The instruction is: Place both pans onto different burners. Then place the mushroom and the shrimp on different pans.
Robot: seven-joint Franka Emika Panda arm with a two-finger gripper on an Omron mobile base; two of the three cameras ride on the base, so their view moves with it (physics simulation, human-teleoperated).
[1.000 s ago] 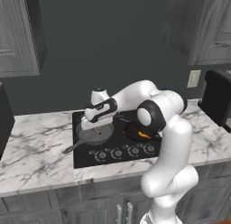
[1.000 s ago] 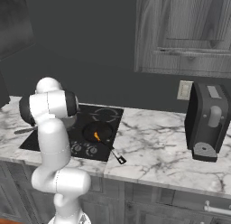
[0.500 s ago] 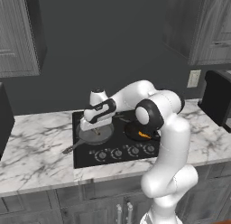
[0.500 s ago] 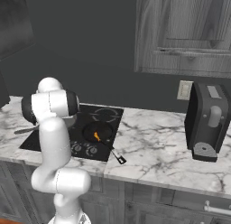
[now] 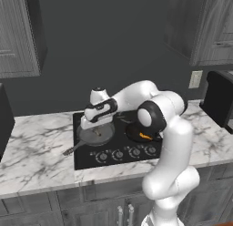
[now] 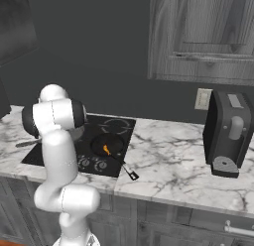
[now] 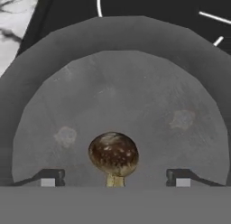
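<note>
A brown-capped mushroom (image 7: 113, 154) lies on the floor of the dull-grey skillet (image 7: 122, 96) at lower centre of the hand view, flanked by the wide-spread fingertips (image 7: 50, 177) of the end effector (image 7: 115, 178), which grip nothing. The small, light lump looks soft and prone to roll, best pinched across its cap. In the left base view the skillet (image 5: 96, 135) sits left of centre on the black cooktop (image 5: 116, 143), with the shrimp (image 5: 144, 136) in the black pan (image 5: 139, 133) just right of it. Both pans appear loaded, so the task looks nearly complete. A marble countertop (image 5: 36, 152) surrounds the cooktop beneath dark wall cabinets (image 6: 203, 36), and a coffee machine (image 6: 229, 133) stands at right.
</note>
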